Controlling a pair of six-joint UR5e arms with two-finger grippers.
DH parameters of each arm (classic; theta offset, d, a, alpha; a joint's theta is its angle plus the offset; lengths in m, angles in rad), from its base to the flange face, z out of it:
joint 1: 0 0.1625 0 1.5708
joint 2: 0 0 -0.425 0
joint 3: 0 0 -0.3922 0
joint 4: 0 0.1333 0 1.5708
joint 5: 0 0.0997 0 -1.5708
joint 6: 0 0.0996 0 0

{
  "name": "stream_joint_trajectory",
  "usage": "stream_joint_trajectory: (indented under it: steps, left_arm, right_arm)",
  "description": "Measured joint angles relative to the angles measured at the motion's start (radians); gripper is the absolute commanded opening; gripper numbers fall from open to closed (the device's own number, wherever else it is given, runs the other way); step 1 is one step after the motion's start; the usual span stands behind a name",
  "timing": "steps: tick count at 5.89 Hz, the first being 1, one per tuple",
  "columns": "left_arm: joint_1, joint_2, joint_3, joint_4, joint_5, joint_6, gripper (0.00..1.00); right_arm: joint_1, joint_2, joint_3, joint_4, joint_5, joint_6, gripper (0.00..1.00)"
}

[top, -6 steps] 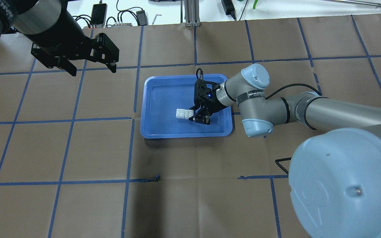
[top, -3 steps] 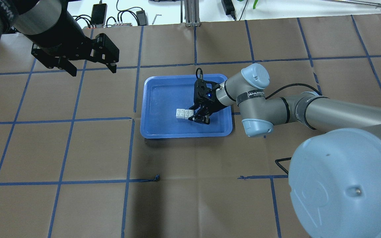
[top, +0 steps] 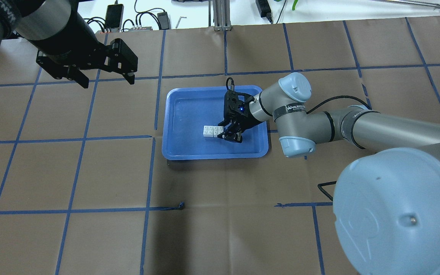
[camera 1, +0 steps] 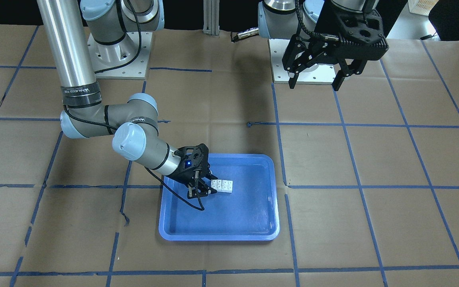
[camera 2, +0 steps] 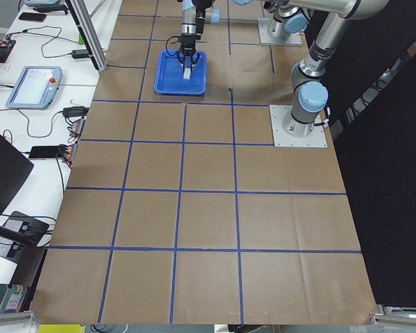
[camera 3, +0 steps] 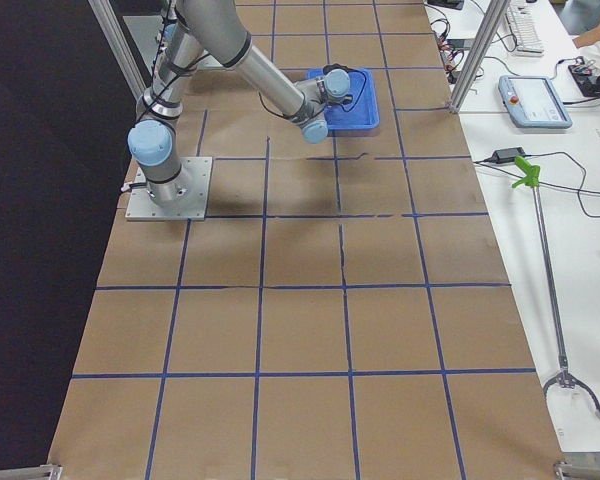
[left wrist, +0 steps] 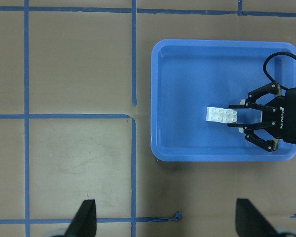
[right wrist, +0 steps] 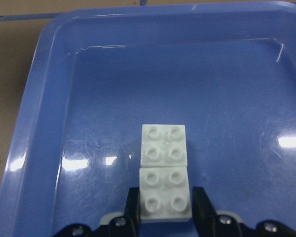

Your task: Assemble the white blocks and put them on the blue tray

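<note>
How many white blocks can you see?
2 white blocks: both on the blue tray, side by side, touching; one sits between the fingers of the right end effector. None seems hidden.

Brown paper-covered table point(top: 71, 172) gridded with blue tape point(top: 82, 137); flat bright-blue rectangular plastic tray point(top: 189, 114) lying directly on it, just above centre of the overhead view.

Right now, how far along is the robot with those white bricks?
Done: both white blocks lie inside the blue tray, side by side, studs up. In hand: nothing; the right gripper is letting go of the nearer one. Still to do: they don't look stacked together yet; the left gripper hangs open, away.
</note>
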Motion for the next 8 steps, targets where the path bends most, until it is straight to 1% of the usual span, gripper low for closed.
stream_joint_trajectory:
  steps: [1, 2, 3, 4, 6, 7, 8]
  left_arm:
    - [0.0, 0.0, 0.0, 0.0, 0.001, 0.0, 1.0]
    - [-0.001, 0.0, 0.0, -0.001, 0.001, 0.0, 1.0]
    - [-0.001, 0.0, -0.001, 0.0, 0.001, 0.0, 1.0]
    - [-0.001, 0.0, -0.001, 0.0, 0.0, 0.0, 1.0]
    - [-0.002, 0.0, 0.0, 0.0, -0.001, 0.0, 1.0]
    - [-0.002, 0.0, 0.0, -0.001, -0.001, 0.0, 1.0]
    - [-0.002, 0.001, -0.001, -0.001, -0.001, 0.0, 1.0]
  right_arm:
    - [0.0, -0.002, 0.0, 0.001, -0.002, 0.001, 0.99]
    - [-0.001, -0.005, -0.007, 0.002, -0.004, 0.038, 1.0]
    - [-0.001, -0.018, -0.037, 0.014, -0.021, 0.115, 1.0]
    - [-0.003, -0.044, -0.084, 0.064, -0.068, 0.174, 1.0]
    - [-0.012, -0.143, -0.15, 0.279, -0.215, 0.231, 1.0]
    - [-0.015, -0.195, -0.172, 0.374, -0.314, 0.29, 1.0]
    - [-0.019, -0.238, -0.204, 0.453, -0.418, 0.389, 1.0]
